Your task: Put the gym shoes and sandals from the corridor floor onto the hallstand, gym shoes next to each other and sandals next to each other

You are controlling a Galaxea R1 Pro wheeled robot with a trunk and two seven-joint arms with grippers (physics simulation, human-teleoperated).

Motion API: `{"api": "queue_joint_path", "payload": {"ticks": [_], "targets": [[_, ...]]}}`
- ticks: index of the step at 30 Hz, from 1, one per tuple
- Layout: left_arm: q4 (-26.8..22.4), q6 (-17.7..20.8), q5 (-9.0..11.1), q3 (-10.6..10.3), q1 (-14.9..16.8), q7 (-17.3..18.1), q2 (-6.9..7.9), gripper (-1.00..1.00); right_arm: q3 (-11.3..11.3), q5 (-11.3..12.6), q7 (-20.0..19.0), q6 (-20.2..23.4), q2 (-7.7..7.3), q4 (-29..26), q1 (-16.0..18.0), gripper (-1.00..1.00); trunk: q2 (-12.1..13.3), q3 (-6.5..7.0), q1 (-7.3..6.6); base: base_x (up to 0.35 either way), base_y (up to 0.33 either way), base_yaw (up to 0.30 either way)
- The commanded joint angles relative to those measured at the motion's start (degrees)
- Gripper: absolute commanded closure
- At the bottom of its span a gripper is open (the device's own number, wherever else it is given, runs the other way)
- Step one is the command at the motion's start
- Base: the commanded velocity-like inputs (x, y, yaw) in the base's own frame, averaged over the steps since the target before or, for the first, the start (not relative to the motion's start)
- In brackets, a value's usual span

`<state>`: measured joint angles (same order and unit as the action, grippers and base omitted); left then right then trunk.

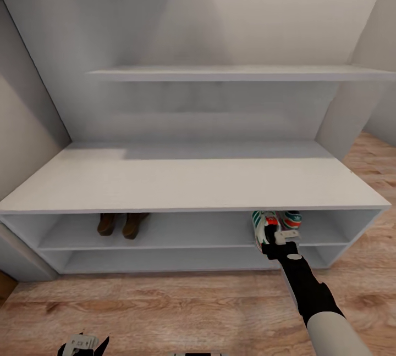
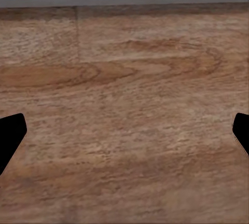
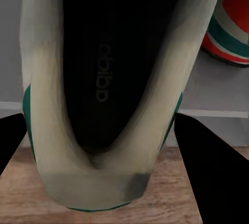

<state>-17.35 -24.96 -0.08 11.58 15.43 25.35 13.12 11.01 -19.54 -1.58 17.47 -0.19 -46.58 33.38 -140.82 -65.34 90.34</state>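
Observation:
Both brown sandals [image 1: 107, 224] [image 1: 133, 224] stand side by side at the left of the upper low shelf of the pale grey hallstand [image 1: 192, 180]. At that shelf's right end, my right gripper [image 1: 275, 237] [image 3: 101, 125] is shut on the heel of a white gym shoe [image 1: 263, 224] [image 3: 104, 79], whose heel overhangs the shelf's front edge. The other gym shoe [image 1: 291, 218] [image 3: 231, 27] rests right beside it on the same shelf. My left gripper [image 1: 82, 342] [image 2: 124, 136] hangs open and empty over the corridor floor [image 2: 124, 79].
A long floating shelf [image 1: 236, 73] spans the wall above the bench top. Grey walls close in at left and right of the unit. Wood-plank floor [image 1: 165, 306] stretches in front, and the lowest shelf [image 1: 165, 260] is open below.

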Motion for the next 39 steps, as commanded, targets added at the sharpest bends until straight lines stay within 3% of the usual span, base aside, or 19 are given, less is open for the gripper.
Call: {"api": "queue_joint_path", "payload": {"ticks": [1, 39], "targets": [[0.0, 0.0, 0.0, 0.5, 0.0, 0.6, -0.03, -1.0, 0.1, -0.5, -0.2, 0.3, 0.02, -0.1, 0.0, 1.0, 0.0, -0.05, 0.02, 0.27, 0.0, 0.0], [0.1, 0.0, 0.0, 0.6, 0.0, 0.6, -0.03, -1.0, 0.1, -0.5, -0.1, 0.3, 0.01, -0.1, 0.0, 1.0, 0.0, -0.05, 0.02, 0.096, 0.0, 0.0]]}}
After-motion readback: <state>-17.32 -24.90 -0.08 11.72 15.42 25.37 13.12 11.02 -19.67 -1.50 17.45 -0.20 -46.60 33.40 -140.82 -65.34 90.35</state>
